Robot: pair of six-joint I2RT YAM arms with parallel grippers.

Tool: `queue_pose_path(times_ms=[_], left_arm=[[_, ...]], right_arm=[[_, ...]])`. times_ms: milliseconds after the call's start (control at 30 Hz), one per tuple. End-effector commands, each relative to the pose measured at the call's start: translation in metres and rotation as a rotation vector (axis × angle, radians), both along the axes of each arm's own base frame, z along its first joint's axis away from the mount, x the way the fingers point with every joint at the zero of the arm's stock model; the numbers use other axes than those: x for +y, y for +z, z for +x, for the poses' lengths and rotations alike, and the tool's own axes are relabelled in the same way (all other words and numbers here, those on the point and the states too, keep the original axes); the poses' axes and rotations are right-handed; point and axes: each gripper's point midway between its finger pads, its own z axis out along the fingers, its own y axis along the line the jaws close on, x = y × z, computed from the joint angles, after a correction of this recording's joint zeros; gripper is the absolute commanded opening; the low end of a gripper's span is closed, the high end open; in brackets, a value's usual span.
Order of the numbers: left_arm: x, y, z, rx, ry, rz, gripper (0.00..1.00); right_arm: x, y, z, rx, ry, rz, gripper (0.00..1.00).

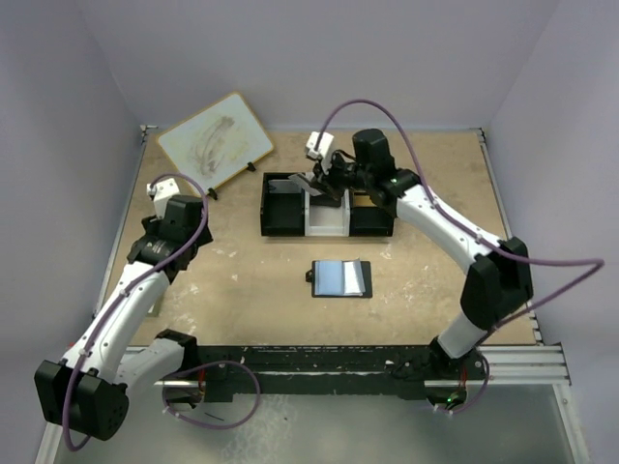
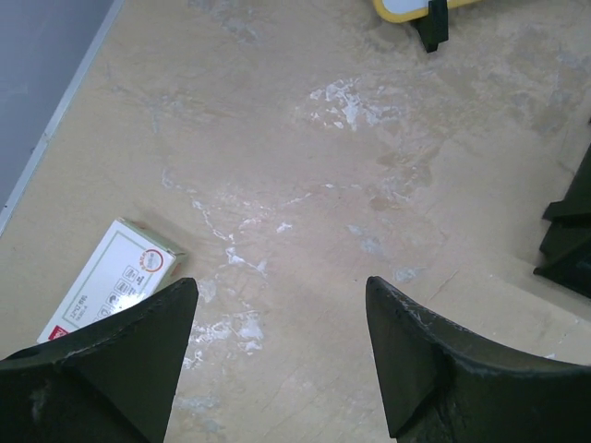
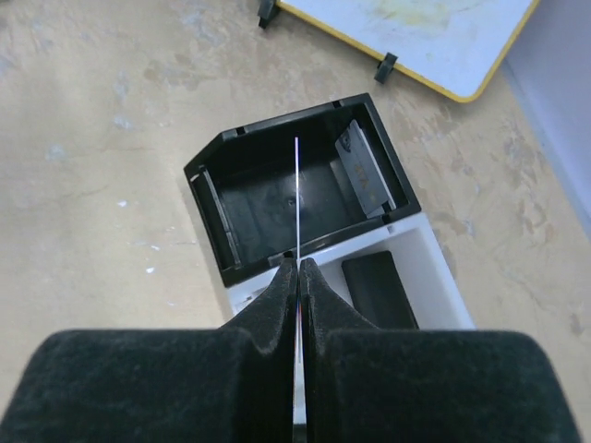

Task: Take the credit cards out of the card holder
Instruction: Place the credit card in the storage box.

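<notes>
The left arm (image 1: pixel 126 309) and right arm (image 1: pixel 450 227) had white shells between chunky black joints, each trailing a looping purple cable (image 1: pixel 369 101), with scuffed dark wedge fingers (image 2: pixel 120 360) on the left gripper (image 2: pixel 279 286) and tapering matte black ones on the right gripper (image 3: pixel 297 263).

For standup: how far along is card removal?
Done: card holder lies open; grey card leans in the black bin of the tray, dark card in the white. In hand: right end effector shut on a third card above the tray. Remaining: release it; holder contents unclear.
</notes>
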Motion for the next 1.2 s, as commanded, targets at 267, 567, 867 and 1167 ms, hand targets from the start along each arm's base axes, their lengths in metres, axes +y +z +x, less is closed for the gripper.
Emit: queue_pose_path(times_ms=[267, 567, 867, 1167], left_arm=[[0.02, 0.024, 0.003, -0.113, 0.099, 0.054, 0.71], [0.019, 0.022, 0.005, -0.105, 0.094, 0.059, 0.71], [0.017, 0.021, 0.006, -0.098, 0.083, 0.056, 0.71], [0.014, 0.018, 0.007, -0.091, 0.07, 0.048, 0.7]], right_arm=[[0.033, -0.044, 0.053, 0.059, 0.172, -0.306, 0.0], [0.066, -0.061, 0.069, 0.054, 0.23, -0.291, 0.0], [0.088, -0.095, 0.048, 0.117, 0.279, -0.349, 0.0], [0.093, -0.115, 0.049, 0.136, 0.248, -0.389, 0.0]])
